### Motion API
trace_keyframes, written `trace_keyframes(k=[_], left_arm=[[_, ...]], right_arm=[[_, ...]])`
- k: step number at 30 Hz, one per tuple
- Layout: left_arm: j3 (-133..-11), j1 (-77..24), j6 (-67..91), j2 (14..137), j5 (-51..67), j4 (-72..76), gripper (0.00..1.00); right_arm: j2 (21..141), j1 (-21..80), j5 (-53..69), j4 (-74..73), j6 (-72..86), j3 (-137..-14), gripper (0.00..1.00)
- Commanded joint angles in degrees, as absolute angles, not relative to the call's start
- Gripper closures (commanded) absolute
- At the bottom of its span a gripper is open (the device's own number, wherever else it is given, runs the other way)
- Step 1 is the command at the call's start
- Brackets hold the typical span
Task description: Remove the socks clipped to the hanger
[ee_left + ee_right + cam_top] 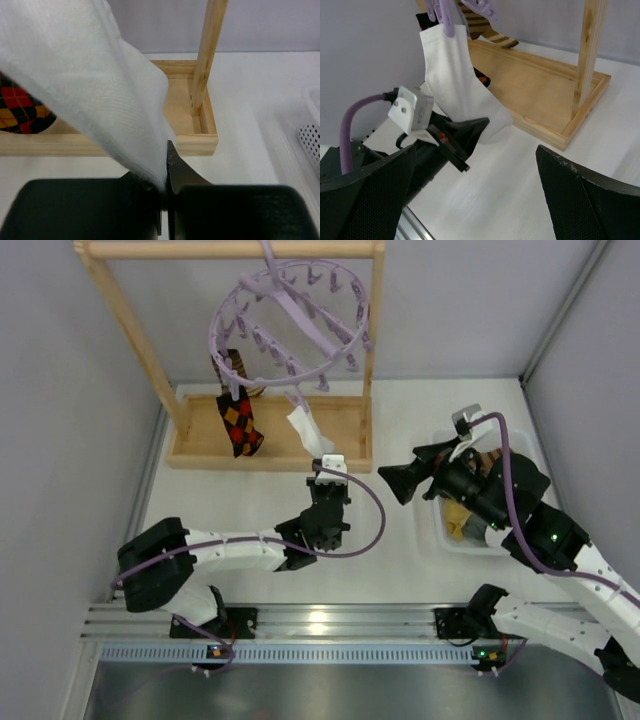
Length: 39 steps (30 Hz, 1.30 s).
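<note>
Partway: left gripper (pixel 163 172) is pinched shut on the white sock's (pixel 100 90) lower end, sock not yet unclipped from hanger (pixel 290 320). Argyle sock (pixel 238 425) hangs there too. Right gripper (pixel 476 148) is wide open, empty (bin (pixel 440 542) seems to hold some).

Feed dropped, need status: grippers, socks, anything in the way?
Left gripper shut on white sock, pegged to hanger. Right gripper open, empty. Argyle sock also clipped. No obstruction seen.
</note>
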<state>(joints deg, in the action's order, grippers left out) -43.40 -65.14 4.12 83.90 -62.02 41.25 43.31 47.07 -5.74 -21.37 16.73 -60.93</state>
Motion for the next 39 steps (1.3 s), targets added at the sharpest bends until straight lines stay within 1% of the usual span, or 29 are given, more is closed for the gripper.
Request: trace_keyframes(k=[1,5,6,14,15,16,21,27,34,39], left_arm=[[-47.3,-67.4,-2.7,86.5,-69.0,40.0,1.0],[-50.6,-68.6,-6.4,90.6,-67.1,40.0,1.0],[-51.5,-68.6,-7.1,92.4,-67.1,40.1,1.0],[-60.5,-68.7,-13.9,100.4,-68.4,40.2,1.0],[-61.9,-68.8,-14.2,100.9,-68.5,40.1,1.0],[-62.3,-68.8,-14.8,101.5,-68.3,40.1,1.0],[-64.9,-68.8,-16.1,103.2,-67.6,40.2,1.0],[-66.8,-69.2,-17.1,104.6,-67.1,40.2,1.0],[-67.1,-69.6,-17.1,104.9,-66.9,40.2,1.0],[-67.5,-70.0,-17.4,105.3,-66.7,40.1,1.0]], right_arm=[[46.5,47.1,-4.7,-22.9,16.5,-66.1,0.01],[51.6,47.0,-6.2,-25.8,14.8,-72.9,0.01],[52.8,47.0,-6.7,-27.7,14.2,-76.3,0.02],[71.7,47.1,-15.6,-36.7,7.9,-96.1,0.03],[73.6,47.0,-15.6,-37.6,7.6,-99.8,0.06],[77.0,47.1,-15.1,-38.5,6.7,-101.6,0.07],[85.8,49.1,-18.4,-40.3,3.4,-111.5,0.16],[95.5,51.9,-24.6,-42.1,-1.8,-119.6,0.2],[101.4,53.1,-30.3,-41.2,-6.4,-123.1,0.26],[104.6,53.6,-32.2,-40.8,-8.3,-125.9,0.3]])
